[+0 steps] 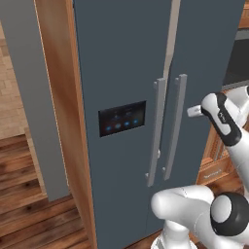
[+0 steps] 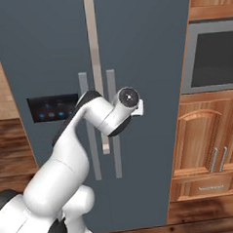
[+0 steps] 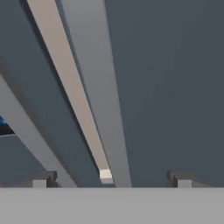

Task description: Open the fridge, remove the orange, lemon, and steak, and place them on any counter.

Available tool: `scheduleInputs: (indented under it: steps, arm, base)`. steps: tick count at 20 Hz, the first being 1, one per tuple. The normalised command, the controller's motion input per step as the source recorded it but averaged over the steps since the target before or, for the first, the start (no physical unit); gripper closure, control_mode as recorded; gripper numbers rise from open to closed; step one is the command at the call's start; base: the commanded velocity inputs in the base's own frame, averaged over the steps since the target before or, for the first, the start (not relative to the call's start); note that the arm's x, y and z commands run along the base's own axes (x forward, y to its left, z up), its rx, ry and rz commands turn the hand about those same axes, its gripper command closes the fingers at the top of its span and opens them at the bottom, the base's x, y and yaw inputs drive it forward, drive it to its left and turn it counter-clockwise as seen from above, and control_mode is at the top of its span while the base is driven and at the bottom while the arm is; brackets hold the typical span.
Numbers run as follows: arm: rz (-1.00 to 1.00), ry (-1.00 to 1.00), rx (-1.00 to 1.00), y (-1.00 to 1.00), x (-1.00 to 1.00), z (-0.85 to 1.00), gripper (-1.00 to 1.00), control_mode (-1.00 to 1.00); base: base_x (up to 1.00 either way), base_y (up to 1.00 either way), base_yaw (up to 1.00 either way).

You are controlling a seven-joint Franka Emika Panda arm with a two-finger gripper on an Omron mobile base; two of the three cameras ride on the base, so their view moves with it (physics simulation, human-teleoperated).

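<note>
Two tall doors make up the front of the fridge (image 1: 126,63), smooth matte blue-grey panels that meet at a narrow pale seam running top to bottom. Each door carries a long, flat grey bar handle beside that seam: the left-door handle (image 1: 156,131) and the right-door handle (image 1: 176,126) stand upright and parallel, just apart from each other. On the left door, beyond the handles, sits a small black control panel (image 1: 122,118) with blue-lit dots. Both doors appear shut.

The gripper (image 3: 111,177) points straight at the fridge front, close to it, with its two dark fingertips (image 3: 40,180) spread wide and nothing between them. In the hand view the seam and the right-door handle (image 3: 98,96) run slantwise up between the fingertips, with the lower end of the pale seam strip just ahead of the gap; the left-door handle crosses the picture's lower left corner. Whether a fingertip touches the door cannot be told. From the right base view the wrist hides the fingers, hovering in front of the handles at about mid-height of them.

To the gripper's right, past the fridge edge, stand brown wooden cabinets (image 2: 208,147) with arched panel doors and thin metal pulls, and above them a dark built-in oven window (image 2: 214,54). A wooden side panel (image 1: 63,121) frames the fridge's far left, and plank flooring (image 1: 29,214) lies open below.
</note>
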Motion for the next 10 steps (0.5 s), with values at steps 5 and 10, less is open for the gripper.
scheduleInputs:
  steps: [5,10]
  arm:
    - [0.05,0.00,0.04,0.07,0.43,0.00,-1.00,-1.00]
    - [0.02,0.02,0.02,0.01,0.39,0.00,-1.00,-1.00]
  base:
    - [0.00,0.00,0.00]
    - [0.00,0.00,0.00]
